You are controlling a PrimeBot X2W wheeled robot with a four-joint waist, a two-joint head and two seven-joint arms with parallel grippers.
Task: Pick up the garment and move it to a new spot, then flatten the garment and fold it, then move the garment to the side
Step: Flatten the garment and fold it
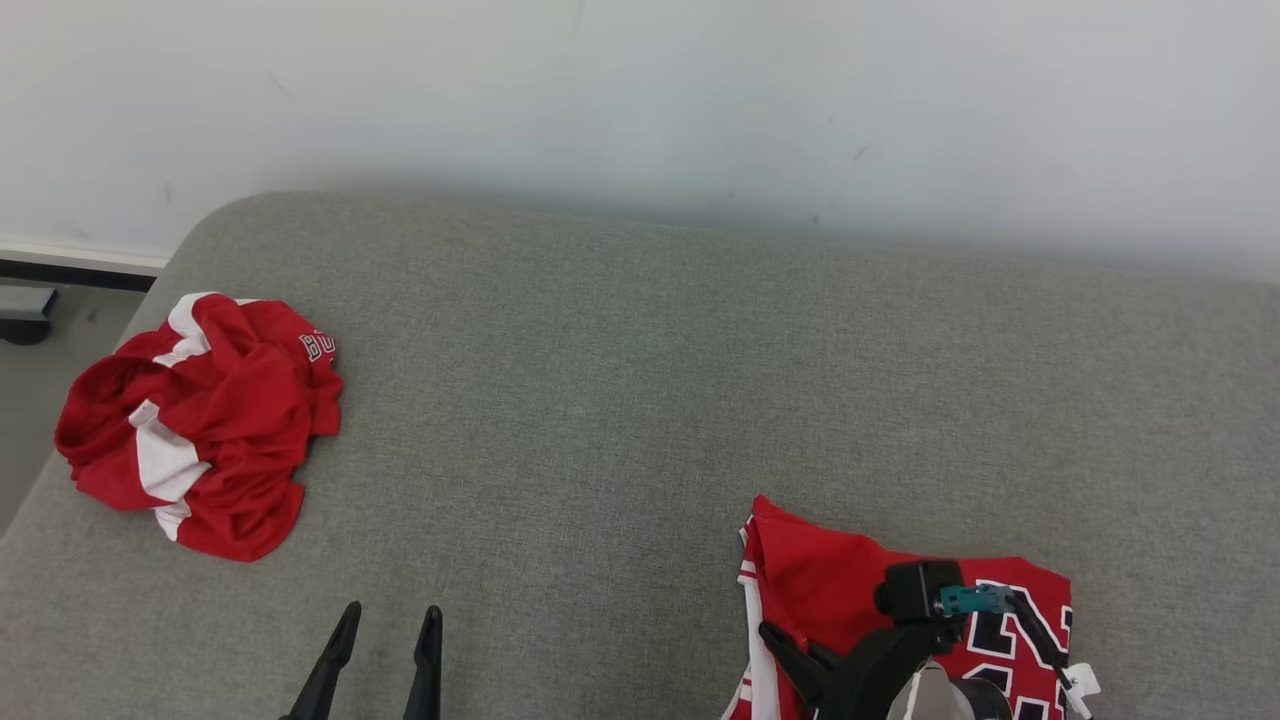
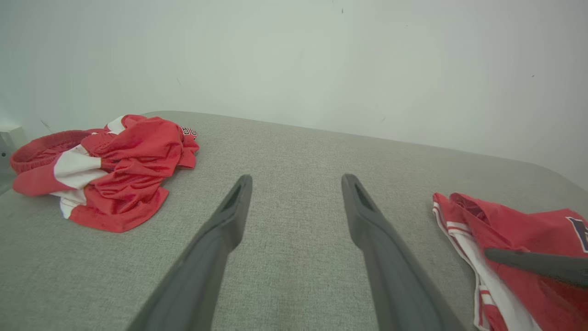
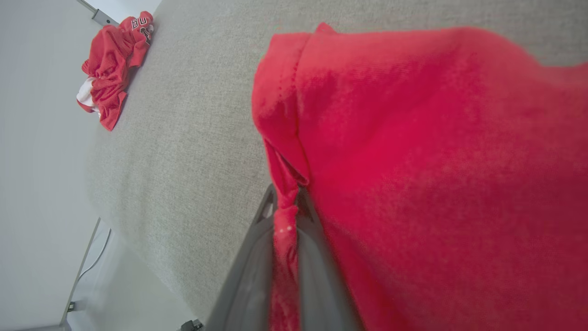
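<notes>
A red jersey garment [image 1: 830, 570] with white side stripes and dark numerals lies folded at the front right of the grey cushion [image 1: 640, 380]. My right gripper [image 1: 790, 650] is shut on a pinched fold at its left edge. In the right wrist view the red cloth [image 3: 436, 161] bulges over the gripper [image 3: 285, 197], with a strip of it clamped between the fingers. My left gripper [image 1: 392, 615] hovers open over bare cushion at the front left, and its wrist view shows it [image 2: 296, 181] with nothing between the fingers. In that view the jersey [image 2: 528, 230] lies to its right.
A second red and white garment [image 1: 210, 420] lies crumpled near the cushion's left edge, also seen as a heap [image 2: 124, 170] in the left wrist view. A pale wall [image 1: 640, 100] runs behind the cushion. Floor and a dark object [image 1: 25, 315] lie beyond the left edge.
</notes>
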